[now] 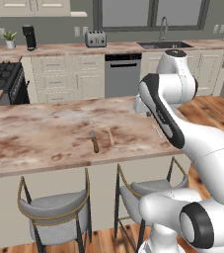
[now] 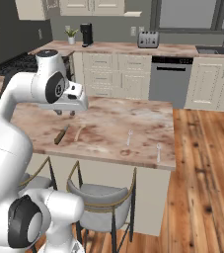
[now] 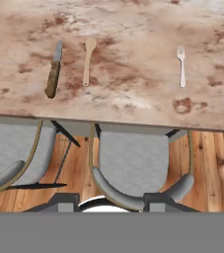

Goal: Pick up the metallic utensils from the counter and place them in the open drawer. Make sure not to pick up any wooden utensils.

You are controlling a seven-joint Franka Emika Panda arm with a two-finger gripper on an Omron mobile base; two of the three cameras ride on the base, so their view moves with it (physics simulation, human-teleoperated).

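Knife point(image 3: 53, 74) below end effector point(image 2: 65, 112), apart

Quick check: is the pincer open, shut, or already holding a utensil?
Pincer: above the counter, holding nothing; open or shut cannot be told. The knife, the wooden spoon and the fork lie on the slab.
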